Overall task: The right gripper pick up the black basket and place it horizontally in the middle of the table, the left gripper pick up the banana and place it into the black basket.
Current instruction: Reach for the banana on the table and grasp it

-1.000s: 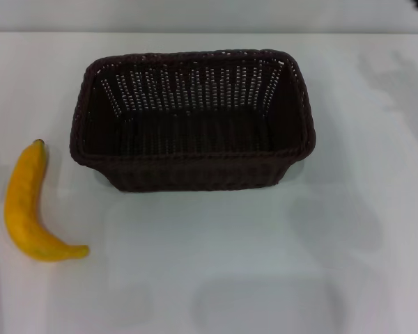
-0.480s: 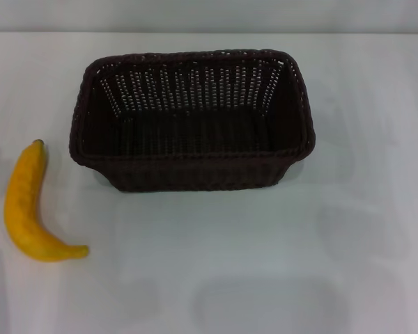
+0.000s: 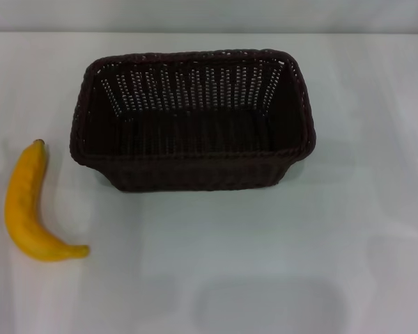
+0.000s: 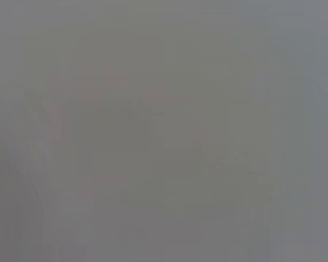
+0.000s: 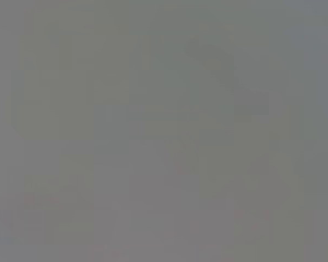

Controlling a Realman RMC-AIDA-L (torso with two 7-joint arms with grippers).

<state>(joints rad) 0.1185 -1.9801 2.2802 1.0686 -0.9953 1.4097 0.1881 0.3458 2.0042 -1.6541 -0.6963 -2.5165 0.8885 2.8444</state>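
The black basket (image 3: 192, 118) stands upright in the middle of the white table (image 3: 265, 250) in the head view, its long side running left to right, and nothing lies inside it. The yellow banana (image 3: 29, 206) lies on the table to the basket's left and nearer me, dark tip toward the far side, stem toward the near side. Neither gripper appears in the head view. Both wrist views show only a plain grey field with no object and no fingers.
The far edge of the table runs along the top of the head view, with a grey wall behind it. Bare white tabletop surrounds the basket to the right and in front.
A dark bit of the right arm at the head view's top right corner a second ago has gone, and its shadow on the table's right side has faded. Basket and banana have not moved.
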